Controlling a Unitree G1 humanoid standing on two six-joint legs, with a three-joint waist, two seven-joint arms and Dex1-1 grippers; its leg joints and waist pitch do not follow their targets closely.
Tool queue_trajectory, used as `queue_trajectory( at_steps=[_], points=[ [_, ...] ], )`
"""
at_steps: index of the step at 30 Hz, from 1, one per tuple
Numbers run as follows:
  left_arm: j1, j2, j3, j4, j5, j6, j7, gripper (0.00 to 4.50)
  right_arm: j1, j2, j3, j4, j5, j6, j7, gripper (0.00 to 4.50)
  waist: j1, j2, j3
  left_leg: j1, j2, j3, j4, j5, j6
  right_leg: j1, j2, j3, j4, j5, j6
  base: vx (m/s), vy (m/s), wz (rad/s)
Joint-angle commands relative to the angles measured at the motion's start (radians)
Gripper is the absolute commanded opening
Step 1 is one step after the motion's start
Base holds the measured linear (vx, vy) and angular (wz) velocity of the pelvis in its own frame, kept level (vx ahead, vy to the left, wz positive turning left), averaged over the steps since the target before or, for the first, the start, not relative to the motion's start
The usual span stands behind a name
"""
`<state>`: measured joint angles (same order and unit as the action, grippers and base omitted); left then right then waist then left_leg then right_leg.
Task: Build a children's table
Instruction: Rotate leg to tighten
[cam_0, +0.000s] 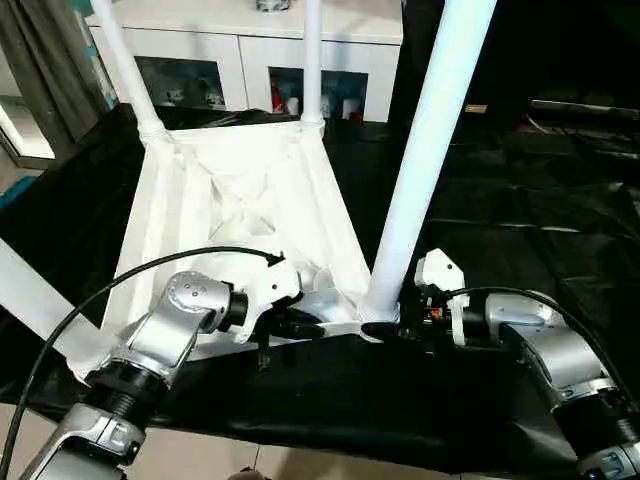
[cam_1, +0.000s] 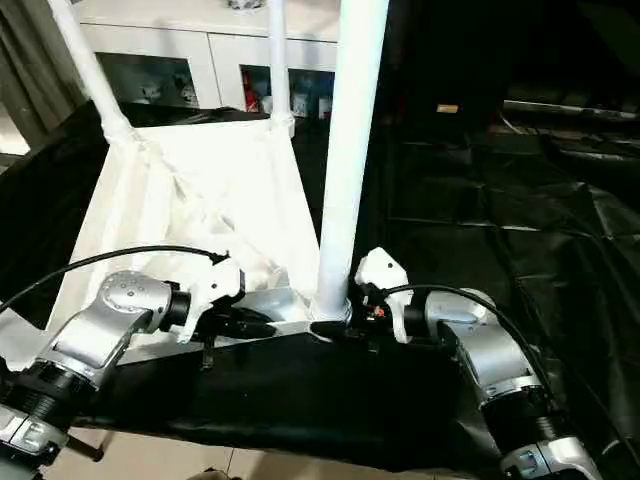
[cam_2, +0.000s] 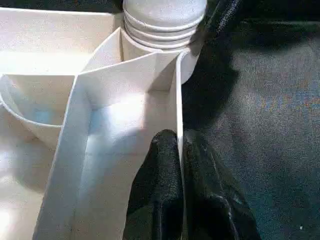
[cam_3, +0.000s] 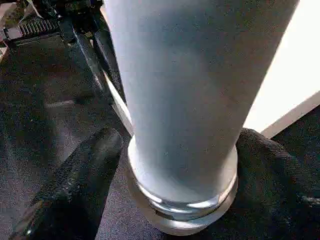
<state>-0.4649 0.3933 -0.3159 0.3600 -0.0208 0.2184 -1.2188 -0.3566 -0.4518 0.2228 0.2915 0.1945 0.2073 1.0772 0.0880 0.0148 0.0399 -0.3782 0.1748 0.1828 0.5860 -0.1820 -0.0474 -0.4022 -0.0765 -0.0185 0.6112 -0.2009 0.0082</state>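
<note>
The white plastic square tabletop (cam_0: 240, 215) lies upside down on the black-covered work surface (cam_0: 520, 200), ribbed underside up, with long white tubular legs standing in its corner sockets. The key relation: the near-right white tubular leg (cam_0: 425, 150) stands upright, its long axis vertical, and its ringed base sits directly between the fingers of the right gripper (cam_3: 175, 165), one black finger (cam_3: 75, 185) to each side, so the right arm is the nearer one for any turning or seating of it. Right jaws stand wide around the leg base; whether the pads actually press it I can't tell. The right forearm reaches in low and level from the right. The left gripper (cam_2: 180, 165) is pinched nearly shut on the thin near rim of the tabletop just beside that same socket, its forearm angled in from the left, apparently steadying the top.
</note>
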Motion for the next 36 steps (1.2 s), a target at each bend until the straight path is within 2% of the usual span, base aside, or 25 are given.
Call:
queue_trajectory(
  at_steps=[1, 5, 12, 14, 15, 16, 17, 18, 19, 20, 22, 23, 24, 26, 27, 31, 33, 36],
  points=[
    [0.013, -0.009, -0.003, -0.025, -0.041, 0.003, -0.022, 0.00, -0.019, 0.004, 0.002, 0.013, -0.009, 0.002, 0.002, 3.36, 0.000, -0.018, -0.054, 0.013, 0.049, -0.013, -0.065, -0.169, 0.068, 0.044, -0.058, 0.027, -0.067, -0.115, -0.238, 0.000, 0.000, 0.00],
    [0.015, -0.006, -0.003, -0.026, -0.041, 0.005, -0.024, 0.00, -0.018, 0.004, 0.004, 0.021, -0.012, -0.002, -0.003, 2.92, 0.001, -0.018, -0.054, 0.014, 0.048, -0.012, -0.064, -0.163, 0.071, 0.044, -0.057, 0.027, -0.066, -0.107, -0.240, 0.000, 0.000, 0.00],
    [0.014, -0.007, -0.003, -0.023, -0.037, 0.005, -0.018, 0.00, -0.011, 0.013, 0.006, 0.038, -0.027, -0.015, -0.022, 2.76, 0.001, -0.017, -0.056, 0.014, 0.048, -0.012, -0.062, -0.158, 0.072, 0.045, -0.058, 0.027, -0.064, -0.101, -0.244, 0.000, 0.000, 0.00],
    [0.004, -0.015, -0.003, 0.004, -0.014, 0.000, 0.018, 0.00, -0.016, 0.043, -0.014, 0.073, -0.034, -0.019, -0.088, 2.73, -0.001, -0.016, -0.053, 0.014, 0.048, -0.012, -0.064, -0.170, 0.067, 0.042, -0.057, 0.027, -0.067, -0.116, -0.244, 0.000, 0.000, 0.00],
    [-0.003, -0.020, -0.003, 0.025, 0.004, -0.005, 0.048, 0.00, -0.022, 0.066, -0.033, 0.096, -0.032, -0.014, -0.135, 2.73, -0.003, -0.015, -0.052, 0.013, 0.046, -0.012, -0.064, -0.179, 0.064, 0.041, -0.057, 0.027, -0.068, -0.129, -0.243, 0.000, 0.000, 0.00],
    [-0.024, -0.039, 0.003, 0.073, 0.035, -0.007, 0.119, 0.00, -0.033, 0.111, -0.068, 0.137, -0.031, -0.003, -0.231, 2.73, -0.008, -0.017, -0.048, 0.015, 0.045, -0.015, -0.071, -0.220, 0.038, 0.041, -0.058, 0.027, -0.075, -0.205, -0.227, 0.000, 0.000, 0.00],
    [-0.034, -0.050, 0.009, 0.095, 0.043, -0.006, 0.150, 0.00, -0.037, 0.129, -0.079, 0.155, -0.035, -0.004, -0.275, 2.73, -0.011, -0.010, -0.047, 0.017, 0.044, -0.016, -0.072, -0.237, 0.025, 0.038, -0.057, 0.027, -0.076, -0.232, -0.223, 0.000, 0.000, 0.00],
    [-0.043, -0.060, 0.015, 0.112, 0.048, -0.005, 0.175, 0.00, -0.040, 0.144, -0.088, 0.169, -0.039, -0.006, -0.310, 2.73, -0.016, -0.013, -0.046, 0.019, 0.044, -0.015, -0.075, -0.259, 0.012, 0.036, -0.057, 0.027, -0.081, -0.262, -0.216, 0.000, 0.000, 0.00],
    [-0.076, -0.100, 0.031, 0.168, 0.068, 0.021, 0.275, 0.00, -0.057, 0.205, -0.125, 0.229, -0.061, -0.002, -0.482, 2.72, -0.021, -0.015, -0.048, 0.021, 0.043, -0.018, -0.077, -0.277, -0.012, 0.037, -0.059, 0.028, -0.083, -0.307, -0.195, 0.000, 0.000, 0.00],
    [-0.076, -0.100, 0.031, 0.168, 0.068, 0.021, 0.275, 0.00, -0.057, 0.205, -0.125, 0.229, -0.061, -0.002, -0.482, 2.72, -0.024, -0.014, -0.045, 0.022, 0.043, -0.018, -0.077, -0.282, -0.018, 0.033, -0.059, 0.029, -0.086, -0.315, -0.191, 0.000, 0.000, 0.00],
    [-0.110, -0.163, 0.050, 0.216, 0.078, 0.050, 0.389, 0.00, -0.081, 0.275, -0.176, 0.295, -0.087, 0.001, -0.717, 2.72, -0.030, -0.013, -0.047, 0.022, 0.041, -0.021, -0.079, -0.294, -0.028, 0.035, -0.059, 0.029, -0.087, -0.337, -0.179, 0.000, 0.000, 0.00],
    [-0.117, -0.177, 0.054, 0.224, 0.078, 0.055, 0.412, 0.00, -0.085, 0.288, -0.185, 0.306, -0.088, 0.004, -0.755, 2.72, -0.033, -0.012, -0.046, 0.022, 0.040, -0.022, -0.080, -0.294, -0.034, 0.032, -0.058, 0.030, -0.089, -0.342, -0.172, 0.000, 0.000, 0.00],
    [-0.129, -0.205, 0.062, 0.240, 0.078, 0.068, 0.456, 0.00, -0.092, 0.310, -0.194, 0.323, -0.099, 0.008, -0.823, 2.72, -0.034, -0.014, -0.047, 0.022, 0.040, -0.021, -0.080, -0.293, -0.035, 0.034, -0.058, 0.029, -0.089, -0.339, -0.171, 0.000, 0.000, 0.00],
    [-0.153, -0.258, 0.070, 0.274, 0.083, 0.071, 0.535, 0.00, -0.097, 0.343, -0.171, 0.336, -0.140, 0.002, -0.872, 2.72, -0.030, -0.014, -0.049, 0.019, 0.039, -0.019, -0.077, -0.272, -0.025, 0.035, -0.058, 0.031, -0.089, -0.295, -0.173, 0.000, 0.000, 0.00],
    [-0.158, -0.269, 0.067, 0.280, 0.087, 0.071, 0.545, 0.00, -0.097, 0.351, -0.163, 0.334, -0.147, -0.001, -0.870, 2.72, -0.030, -0.018, -0.051, 0.020, 0.039, -0.018, -0.076, -0.263, -0.019, 0.037, -0.057, 0.031, -0.088, -0.279, -0.173, 0.000, 0.000, 0.00],
    [-0.165, -0.280, 0.038, 0.305, 0.115, 0.037, 0.546, 0.00, -0.105, 0.361, -0.134, 0.333, -0.164, -0.040, -0.837, 2.72, -0.022, -0.015, -0.055, 0.014, 0.037, -0.015, -0.069, -0.200, 0.029, 0.043, -0.056, 0.031, -0.082, -0.170, -0.184, 0.000, 0.000, 0.00],
    [-0.160, -0.274, 0.033, 0.304, 0.118, 0.031, 0.532, 0.00, -0.111, 0.365, -0.159, 0.334, -0.134, -0.064, -0.832, 3.28, -0.021, -0.015, -0.052, 0.014, 0.037, -0.015, -0.071, -0.215, 0.033, 0.043, -0.057, 0.030, -0.085, -0.197, -0.187, 0.000, 0.000, 0.00],
    [-0.149, -0.258, 0.026, 0.296, 0.117, 0.013, 0.505, 0.00, -0.122, 0.355, -0.183, 0.324, -0.099, -0.097, -0.805, 3.44, -0.023, -0.014, -0.051, 0.015, 0.039, -0.017, -0.075, -0.249, 0.028, 0.041, -0.058, 0.029, -0.089, -0.255, -0.176, 0.000, 0.000, 0.00]
  ],
)
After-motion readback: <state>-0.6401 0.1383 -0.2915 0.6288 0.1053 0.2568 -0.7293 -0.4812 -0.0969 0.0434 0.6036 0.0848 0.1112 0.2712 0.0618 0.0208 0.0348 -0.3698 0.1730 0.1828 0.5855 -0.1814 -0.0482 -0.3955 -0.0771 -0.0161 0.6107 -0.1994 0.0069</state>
